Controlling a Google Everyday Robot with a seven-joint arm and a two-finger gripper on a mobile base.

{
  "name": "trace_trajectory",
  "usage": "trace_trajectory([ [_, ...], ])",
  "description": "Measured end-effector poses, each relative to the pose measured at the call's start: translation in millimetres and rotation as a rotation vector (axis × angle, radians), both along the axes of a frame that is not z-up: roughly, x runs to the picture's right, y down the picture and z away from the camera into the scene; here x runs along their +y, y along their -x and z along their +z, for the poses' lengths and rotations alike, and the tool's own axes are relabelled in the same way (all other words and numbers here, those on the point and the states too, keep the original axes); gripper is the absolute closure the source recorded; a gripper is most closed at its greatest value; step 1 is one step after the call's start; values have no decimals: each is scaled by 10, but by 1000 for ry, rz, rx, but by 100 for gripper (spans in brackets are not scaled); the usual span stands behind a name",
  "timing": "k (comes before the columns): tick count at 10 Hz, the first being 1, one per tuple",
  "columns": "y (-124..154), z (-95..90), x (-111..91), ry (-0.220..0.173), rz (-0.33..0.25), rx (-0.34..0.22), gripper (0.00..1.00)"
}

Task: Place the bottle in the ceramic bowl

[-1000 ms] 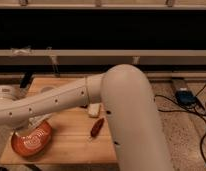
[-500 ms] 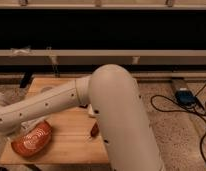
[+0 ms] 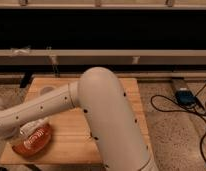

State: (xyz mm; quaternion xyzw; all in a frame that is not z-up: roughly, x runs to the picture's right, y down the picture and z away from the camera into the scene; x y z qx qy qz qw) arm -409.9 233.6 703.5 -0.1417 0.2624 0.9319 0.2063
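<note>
At lower left, the gripper (image 3: 18, 131) sits over the bowl (image 3: 32, 141); its jaw state cannot be told.

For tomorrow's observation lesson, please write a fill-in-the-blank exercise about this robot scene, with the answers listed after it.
1. The ceramic bowl sits near the front-left corner of the wooden ____.
2. The robot's arm reaches toward the ____ side of the picture.
3. The gripper lies just inside the picture's left edge, so it is ____ view.
4. On the floor at the right lies a black ____, running from a blue device.

Missing words: table; left; in; cable
</note>
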Motion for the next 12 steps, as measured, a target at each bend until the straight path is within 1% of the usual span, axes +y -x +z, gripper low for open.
trace_trajectory([
  [1,17,36,49,14,0,5,21],
  [2,14,64,95,33,0,13,20],
  [4,-17,109,102,42,5,23,20],
  [6,-34,72,59,39,17,13,20],
  [9,-111,-74,-171,11,73,-11,20],
  [10,-173,-99,-252,6,93,-15,20],
  [11,-315,-115,-411,6,134,-20,20],
  [12,-375,-120,-472,5,147,-24,20],
])
